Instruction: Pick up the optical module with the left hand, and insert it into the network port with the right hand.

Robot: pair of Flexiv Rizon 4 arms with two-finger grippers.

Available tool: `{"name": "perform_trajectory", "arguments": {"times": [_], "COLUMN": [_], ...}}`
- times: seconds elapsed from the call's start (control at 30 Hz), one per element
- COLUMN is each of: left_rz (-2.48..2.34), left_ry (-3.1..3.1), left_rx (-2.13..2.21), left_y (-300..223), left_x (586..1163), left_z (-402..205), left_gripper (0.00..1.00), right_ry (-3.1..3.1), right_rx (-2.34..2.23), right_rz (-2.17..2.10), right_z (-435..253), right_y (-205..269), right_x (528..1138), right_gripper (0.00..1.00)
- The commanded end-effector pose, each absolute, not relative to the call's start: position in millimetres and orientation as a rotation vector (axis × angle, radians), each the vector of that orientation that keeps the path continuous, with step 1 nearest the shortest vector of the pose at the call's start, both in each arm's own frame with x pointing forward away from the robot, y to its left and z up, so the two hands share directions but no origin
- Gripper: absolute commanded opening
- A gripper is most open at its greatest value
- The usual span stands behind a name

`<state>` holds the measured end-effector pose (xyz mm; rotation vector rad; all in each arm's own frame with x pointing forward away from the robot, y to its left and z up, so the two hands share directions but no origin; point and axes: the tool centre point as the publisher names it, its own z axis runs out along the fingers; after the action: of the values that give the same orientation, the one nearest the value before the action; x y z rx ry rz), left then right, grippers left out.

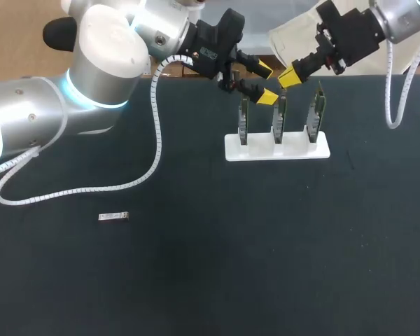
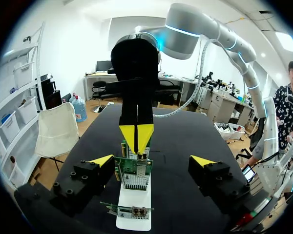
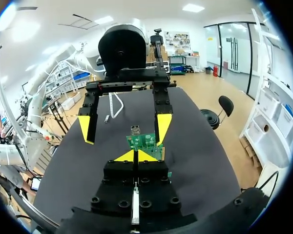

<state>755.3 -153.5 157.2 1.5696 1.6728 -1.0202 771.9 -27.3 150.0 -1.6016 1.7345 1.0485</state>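
Note:
The optical module (image 1: 113,216), a small silver bar, lies flat on the black table at the front left, far from both grippers. My left gripper (image 1: 265,82) hangs open above the middle of the white stand (image 1: 276,148), with nothing between its fingers. My right gripper (image 1: 288,77) is shut and empty, tip to tip with the left one. In the left wrist view my open gripper (image 2: 152,161) straddles a green board (image 2: 133,173), and the right gripper (image 2: 136,136) faces it. In the right wrist view my shut gripper (image 3: 135,156) points at a board (image 3: 146,142) and the open left gripper (image 3: 125,128).
The white stand holds three upright green circuit boards (image 1: 278,115) at the table's back middle. A white coiled cable (image 1: 77,189) from my left arm drapes over the table at the left. The black table (image 1: 266,252) spreads wide in front of the stand.

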Motion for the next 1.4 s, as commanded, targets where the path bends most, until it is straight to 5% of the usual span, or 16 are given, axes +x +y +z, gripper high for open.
{"name": "perform_trajectory", "arguments": {"times": [0.03, 1.4], "left_rz": [-1.020, -1.020], "left_ry": [1.678, 1.678], "left_rx": [1.572, 1.572], "left_y": [-154, -154], "left_x": [756, 756], "left_z": [158, 158], "left_gripper": [1.00, 1.00], "right_ry": [1.738, 1.758], "right_rx": [-1.602, -1.615], "right_rz": [1.046, 1.049], "right_z": [148, 134], "right_y": [-26, -26], "right_x": [771, 766], "right_gripper": [0.00, 0.00]}}
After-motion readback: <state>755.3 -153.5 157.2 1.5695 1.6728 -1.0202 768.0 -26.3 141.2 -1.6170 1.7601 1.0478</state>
